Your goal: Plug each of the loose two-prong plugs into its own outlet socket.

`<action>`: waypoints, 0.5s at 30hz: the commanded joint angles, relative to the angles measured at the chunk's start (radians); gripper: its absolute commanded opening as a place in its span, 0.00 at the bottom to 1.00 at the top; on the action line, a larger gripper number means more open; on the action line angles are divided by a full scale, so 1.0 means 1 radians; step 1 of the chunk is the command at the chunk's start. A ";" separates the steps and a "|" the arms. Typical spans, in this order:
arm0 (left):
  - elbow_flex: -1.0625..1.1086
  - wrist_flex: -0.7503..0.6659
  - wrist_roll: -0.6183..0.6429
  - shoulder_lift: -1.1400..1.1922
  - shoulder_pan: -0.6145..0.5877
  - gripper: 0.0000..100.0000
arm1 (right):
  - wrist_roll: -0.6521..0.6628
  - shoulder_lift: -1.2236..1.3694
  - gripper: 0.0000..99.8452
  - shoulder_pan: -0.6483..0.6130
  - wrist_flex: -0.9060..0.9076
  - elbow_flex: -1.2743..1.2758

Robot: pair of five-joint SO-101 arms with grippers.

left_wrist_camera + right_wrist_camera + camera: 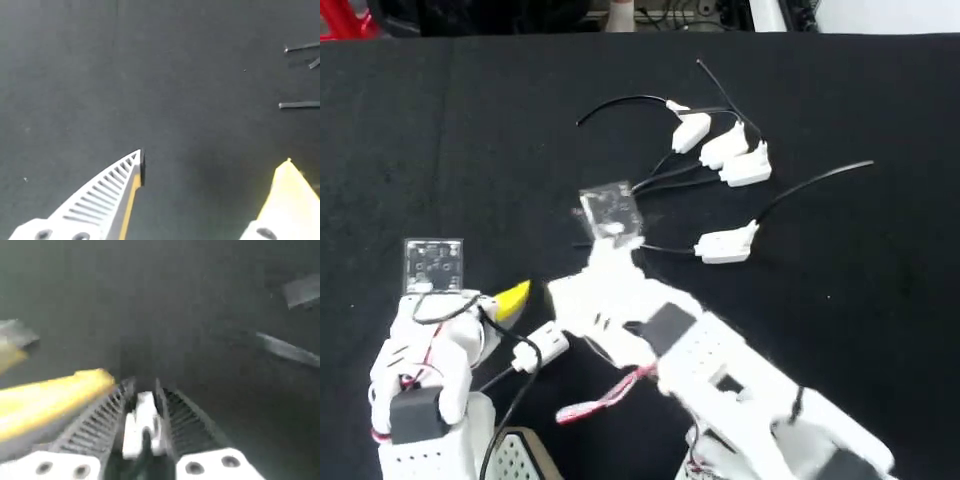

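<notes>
Right gripper [142, 385] clenched shut, left gripper [215, 157] released: square a plug's prongs to the left socket [433, 263] before pressing.

- Bare table [440, 140] lay open at the far left and far right — room to pass.
- Three plugs [725, 145] crowded the far middle.
- The right arm [720, 370] lay across the near middle, just before a socket [610, 210].
</notes>
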 commanded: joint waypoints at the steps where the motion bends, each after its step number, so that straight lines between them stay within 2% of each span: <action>1: 0.047 -0.003 -0.118 -0.003 -0.084 0.40 | 0.044 0.139 0.01 0.060 0.077 -0.125; 8: 0.179 -0.008 -0.308 -0.005 -0.213 0.40 | 0.112 0.412 0.01 0.080 0.209 -0.311; 15: 0.189 -0.012 -0.324 -0.005 -0.219 0.40 | 0.212 0.558 0.01 0.141 0.130 -0.366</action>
